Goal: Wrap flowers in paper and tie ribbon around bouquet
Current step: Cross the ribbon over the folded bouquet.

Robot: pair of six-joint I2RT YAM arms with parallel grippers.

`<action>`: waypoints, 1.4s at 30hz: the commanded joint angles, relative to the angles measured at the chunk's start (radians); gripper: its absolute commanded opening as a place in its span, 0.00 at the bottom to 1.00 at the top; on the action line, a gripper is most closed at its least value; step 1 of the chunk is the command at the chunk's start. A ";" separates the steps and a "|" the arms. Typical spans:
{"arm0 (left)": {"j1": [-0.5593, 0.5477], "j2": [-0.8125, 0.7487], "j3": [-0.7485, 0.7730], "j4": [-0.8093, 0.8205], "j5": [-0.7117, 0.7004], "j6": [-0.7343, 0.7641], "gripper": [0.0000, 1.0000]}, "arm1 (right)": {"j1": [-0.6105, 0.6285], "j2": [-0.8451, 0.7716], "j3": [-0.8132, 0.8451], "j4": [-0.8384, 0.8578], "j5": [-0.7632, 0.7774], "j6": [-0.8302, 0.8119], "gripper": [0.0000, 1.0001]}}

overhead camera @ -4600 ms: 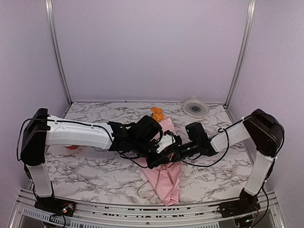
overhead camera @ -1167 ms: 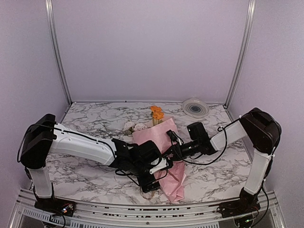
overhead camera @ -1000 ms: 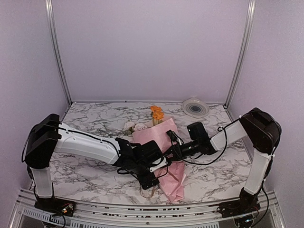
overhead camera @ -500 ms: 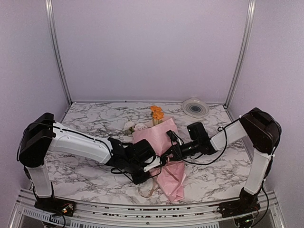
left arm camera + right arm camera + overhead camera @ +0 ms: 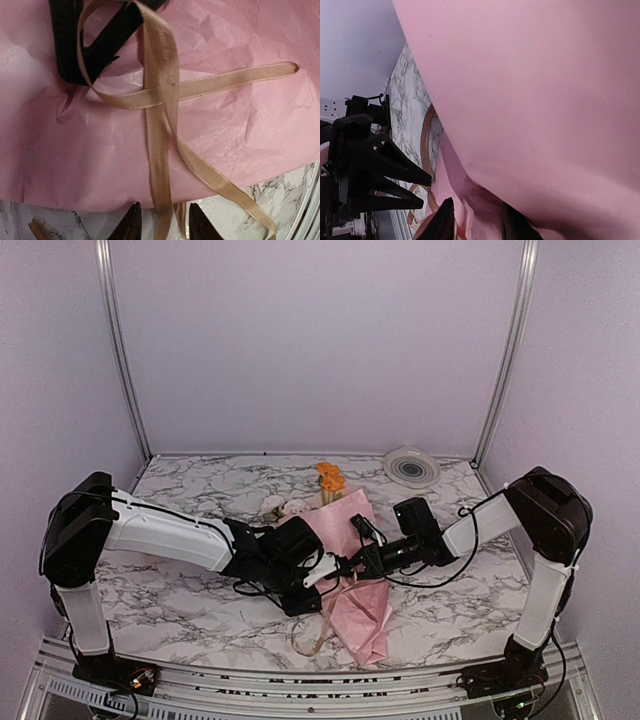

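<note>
Clamping paper [image 5: 530,100] with right jaws; straddling ribbon [image 5: 159,95] with left jaws parted. Risks snagging the loop on the right jaws, slackening the crossing.

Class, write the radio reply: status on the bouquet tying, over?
Left fingers apart, ribbon between them. Right fingers shut on bouquet. Ribbon crossed, draped over right fingers.

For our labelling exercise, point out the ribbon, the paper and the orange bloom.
ribbon [image 5: 162,92], left wrist view, where its strands cross.
paper [image 5: 365,625], top view, the cone's narrow near end.
orange bloom [image 5: 330,478], top view, its petals.
</note>
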 commanded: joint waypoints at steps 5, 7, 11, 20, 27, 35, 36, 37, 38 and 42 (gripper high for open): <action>-0.006 0.040 0.047 -0.115 0.117 0.007 0.22 | -0.006 -0.007 -0.005 -0.065 0.024 -0.010 0.31; -0.005 0.043 0.040 -0.121 0.087 0.001 0.23 | -0.006 -0.008 -0.005 -0.064 0.023 -0.009 0.31; -0.005 0.061 0.058 -0.138 0.012 0.001 0.23 | -0.006 -0.007 0.001 -0.070 0.018 -0.011 0.31; -0.006 0.044 0.071 -0.142 -0.047 0.013 0.16 | -0.006 -0.010 0.001 -0.079 0.018 -0.012 0.31; -0.006 0.051 0.068 -0.104 -0.129 0.030 0.15 | -0.006 -0.010 0.004 -0.089 0.016 -0.018 0.29; -0.016 -0.014 0.035 -0.082 -0.007 0.049 0.00 | -0.007 -0.008 0.004 -0.091 0.027 -0.014 0.29; -0.024 -0.026 0.036 -0.081 -0.006 0.052 0.00 | -0.006 -0.005 0.006 -0.090 0.026 -0.012 0.29; -0.034 -0.039 0.036 -0.081 -0.005 0.054 0.00 | -0.006 -0.003 0.007 -0.090 0.027 -0.012 0.28; -0.045 -0.052 0.038 -0.081 -0.003 0.059 0.00 | -0.006 -0.003 0.008 -0.088 0.027 -0.011 0.28; -0.086 -0.097 0.033 -0.081 0.027 0.085 0.00 | -0.007 0.000 0.007 -0.091 0.028 -0.010 0.28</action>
